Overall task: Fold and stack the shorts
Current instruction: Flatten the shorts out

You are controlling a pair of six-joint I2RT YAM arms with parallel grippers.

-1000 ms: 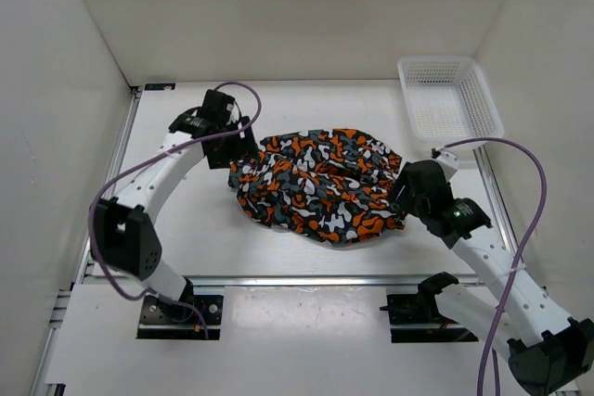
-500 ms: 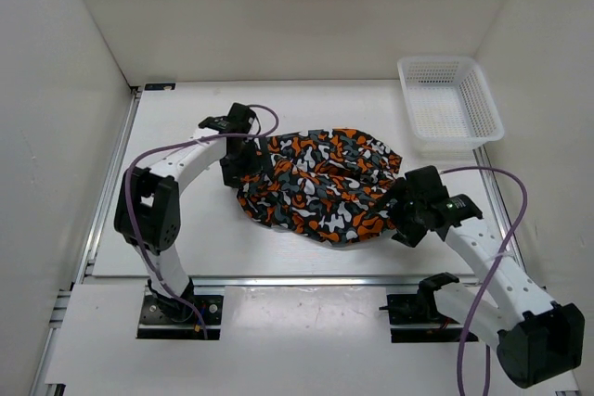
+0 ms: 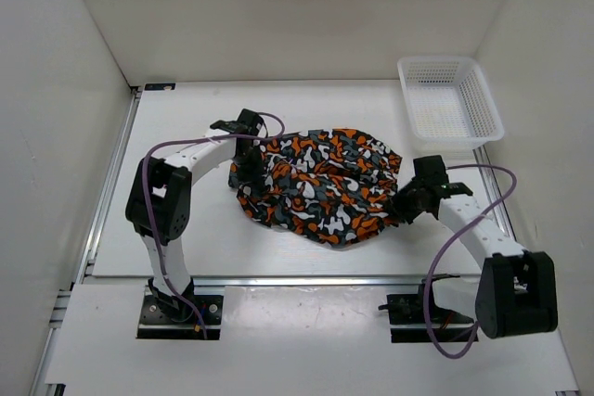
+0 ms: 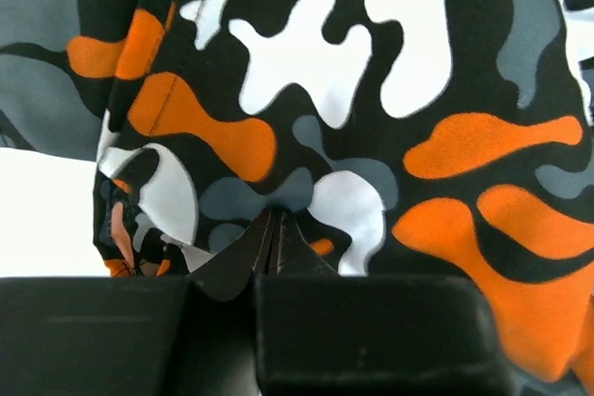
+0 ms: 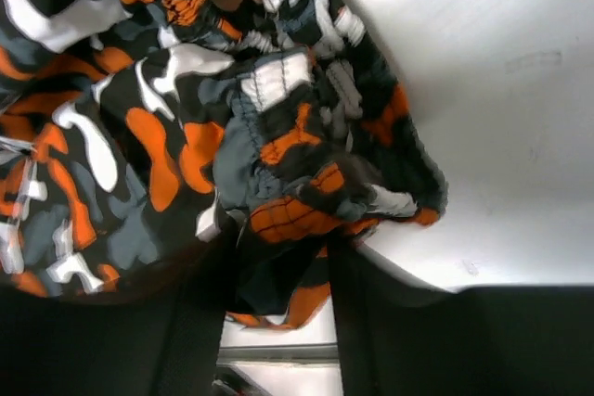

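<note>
Walls (image 3: 65, 90) box in the white table (image 3: 186, 229) on three sides. Shorts (image 3: 320, 183) lie mid-table in a crumpled, rumpled heap, directly between both arms. Basket (image 3: 450, 99) sits at the far right corner, apart from the shorts, behind the right arm. Left gripper (image 3: 249, 166) is at the heap's left edge, jaws together, pinching a thin fold of fabric at the tips. Right gripper (image 3: 406, 203) is at the heap's right edge, jaws partway in, still closing on the bunched waistband that fills the gap between its fingers (image 5: 348, 322). Fabric blocks most of both wrist views.
</note>
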